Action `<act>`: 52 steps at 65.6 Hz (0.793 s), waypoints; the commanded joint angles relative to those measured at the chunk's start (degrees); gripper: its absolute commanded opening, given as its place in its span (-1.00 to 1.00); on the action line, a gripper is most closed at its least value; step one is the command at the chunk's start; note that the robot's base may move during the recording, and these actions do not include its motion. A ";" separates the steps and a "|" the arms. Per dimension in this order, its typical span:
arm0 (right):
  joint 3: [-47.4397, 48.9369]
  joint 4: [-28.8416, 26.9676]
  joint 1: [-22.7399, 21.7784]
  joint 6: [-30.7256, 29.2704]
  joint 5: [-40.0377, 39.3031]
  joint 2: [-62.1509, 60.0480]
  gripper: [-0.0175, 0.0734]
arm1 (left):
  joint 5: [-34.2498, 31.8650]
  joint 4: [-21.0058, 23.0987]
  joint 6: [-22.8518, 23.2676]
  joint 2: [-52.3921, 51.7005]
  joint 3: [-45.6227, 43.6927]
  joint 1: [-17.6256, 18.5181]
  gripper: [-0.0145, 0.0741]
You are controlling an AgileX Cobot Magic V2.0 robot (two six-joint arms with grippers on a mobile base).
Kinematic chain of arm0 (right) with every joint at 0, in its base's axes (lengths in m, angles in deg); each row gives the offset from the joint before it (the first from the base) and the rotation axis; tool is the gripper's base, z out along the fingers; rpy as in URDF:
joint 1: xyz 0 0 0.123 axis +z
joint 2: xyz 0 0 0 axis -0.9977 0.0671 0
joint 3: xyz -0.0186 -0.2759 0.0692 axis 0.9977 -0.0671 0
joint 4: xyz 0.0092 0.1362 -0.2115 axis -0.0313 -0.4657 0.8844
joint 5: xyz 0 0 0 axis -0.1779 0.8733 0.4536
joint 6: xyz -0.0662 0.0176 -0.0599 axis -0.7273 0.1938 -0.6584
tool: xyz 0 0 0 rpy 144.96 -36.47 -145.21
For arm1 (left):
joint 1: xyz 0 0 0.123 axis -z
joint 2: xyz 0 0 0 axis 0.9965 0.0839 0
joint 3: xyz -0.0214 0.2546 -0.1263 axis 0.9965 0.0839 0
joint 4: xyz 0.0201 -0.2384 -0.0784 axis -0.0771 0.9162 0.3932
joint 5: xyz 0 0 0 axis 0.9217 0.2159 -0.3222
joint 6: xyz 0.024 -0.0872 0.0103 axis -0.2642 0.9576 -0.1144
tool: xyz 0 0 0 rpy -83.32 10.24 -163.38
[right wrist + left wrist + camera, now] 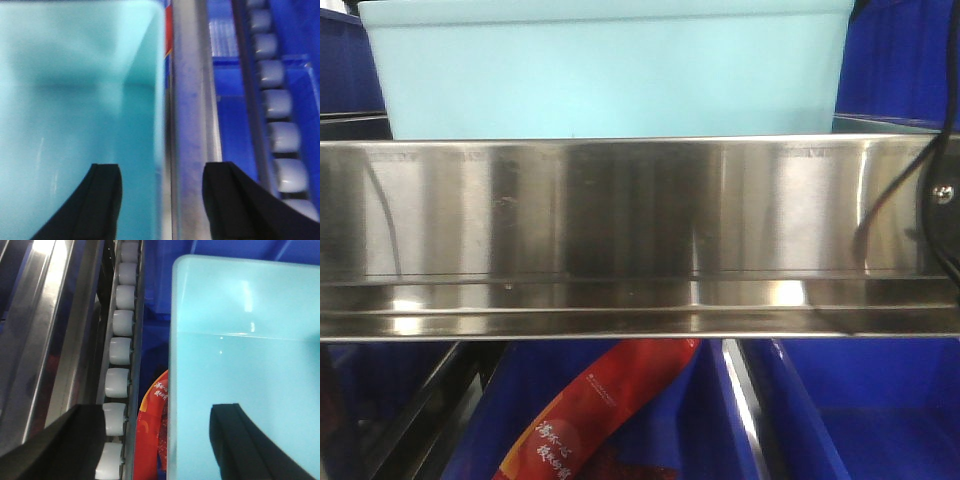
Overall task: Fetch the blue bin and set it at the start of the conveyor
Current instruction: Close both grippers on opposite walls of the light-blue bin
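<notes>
Blue bin sitting across the top of the front view, just behind the stainless shelf rail; dark blue crates showing below the rail, a red packet lying at bottom centre. Holding the left tool spread wide astride the bin's side wall; one finger at lower left hanging outside above the white rollers, the other at lower right over the bin's inside. Holding the right tool wide too, astride the opposite wall; inner finger at lower left, outer finger at lower right beside a steel strip; gripping nothing; contact with the walls not showing clearly.
</notes>
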 commanded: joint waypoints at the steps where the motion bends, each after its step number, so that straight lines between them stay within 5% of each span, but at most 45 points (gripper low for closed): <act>1: 0.47 0.23 -0.35 -0.68 -1.13 0.76 -0.03 | -0.70 -0.30 0.38 0.75 -0.64 0.38 0.14; 52: 0.47 0.23 -0.35 -0.68 -2.53 3.04 -0.03 | -2.02 0.25 0.38 4.12 -0.64 0.38 0.13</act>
